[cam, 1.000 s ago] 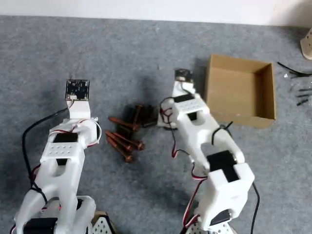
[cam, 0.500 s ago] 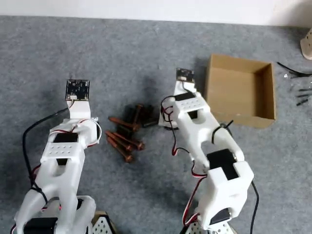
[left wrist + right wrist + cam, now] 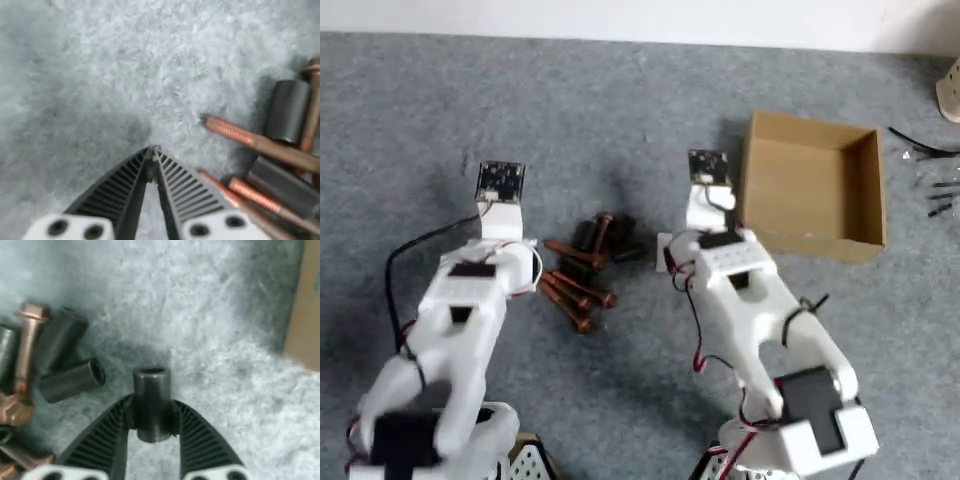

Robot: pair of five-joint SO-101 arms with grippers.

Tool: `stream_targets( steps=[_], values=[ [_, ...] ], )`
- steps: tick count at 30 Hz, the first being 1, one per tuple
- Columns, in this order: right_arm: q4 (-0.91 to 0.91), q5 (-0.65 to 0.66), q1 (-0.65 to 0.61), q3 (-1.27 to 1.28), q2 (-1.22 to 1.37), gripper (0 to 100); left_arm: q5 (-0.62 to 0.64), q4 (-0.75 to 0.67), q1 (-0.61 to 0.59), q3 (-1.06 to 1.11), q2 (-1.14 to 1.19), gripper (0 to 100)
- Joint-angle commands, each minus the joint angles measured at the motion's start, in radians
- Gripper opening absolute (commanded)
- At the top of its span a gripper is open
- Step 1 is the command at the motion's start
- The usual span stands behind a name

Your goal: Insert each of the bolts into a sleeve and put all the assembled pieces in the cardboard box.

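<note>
Barely started imo. The right claw [image 3: 151, 407] is pinching one dark sleeve [image 3: 151, 390] across its middle, open end pointing away from the wrist. I can't tell if it's off the carpet [image 3: 570, 110] yet. The left claw [image 3: 152, 150] is pressed together with nothing in it, tips just beside the bolts [image 3: 572, 285]. Those lie in a heap between the two arms, with the loose sleeves [image 3: 71, 381] mixed in at the heap's far end, touching each other. I don't see a single bolt seated in a sleeve, so every insertion is left to do. Farther out on the right arm's side is the cardboard box [image 3: 810, 238], open-topped, no assembled pieces visible inside. Room-wise, there's a strip of carpet between heap and box, and the box's near wall is the edge to get over. Some small dark bits [image 3: 932, 185] lie past the box.
</note>
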Motion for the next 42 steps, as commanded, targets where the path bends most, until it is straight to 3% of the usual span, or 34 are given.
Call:
stream_targets(
  steps=[1, 3, 7, 13, 21, 32, 42],
  values=[
    [-0.093, 0.015, 0.015, 0.039, -0.081, 0.4, -0.008, 0.155, 0.030, -0.203, 0.119, 4],
    [-0.110, 0.015, 0.015, 0.053, -0.081, 0.4, -0.092, 0.241, 0.053, -0.278, 0.176, 10],
    [-0.134, 0.021, 0.016, 0.061, -0.079, 0.4, -0.203, 0.258, 0.102, -0.317, 0.208, 15],
    [-0.134, 0.080, 0.025, 0.062, -0.077, 0.4, -0.374, 0.245, 0.143, -0.378, 0.160, 16],
    [-0.134, 0.084, 0.025, 0.062, -0.077, 0.4, -0.720, 0.245, 0.202, -0.397, 0.166, 16],
    [-0.136, 0.084, 0.024, 0.061, -0.077, 0.4, -0.825, 0.224, 0.211, -0.426, 0.412, 16],
    [-0.136, 0.084, 0.024, 0.061, -0.077, 0.4, -0.827, 0.272, 0.222, -0.421, 0.387, 16]
  ],
)
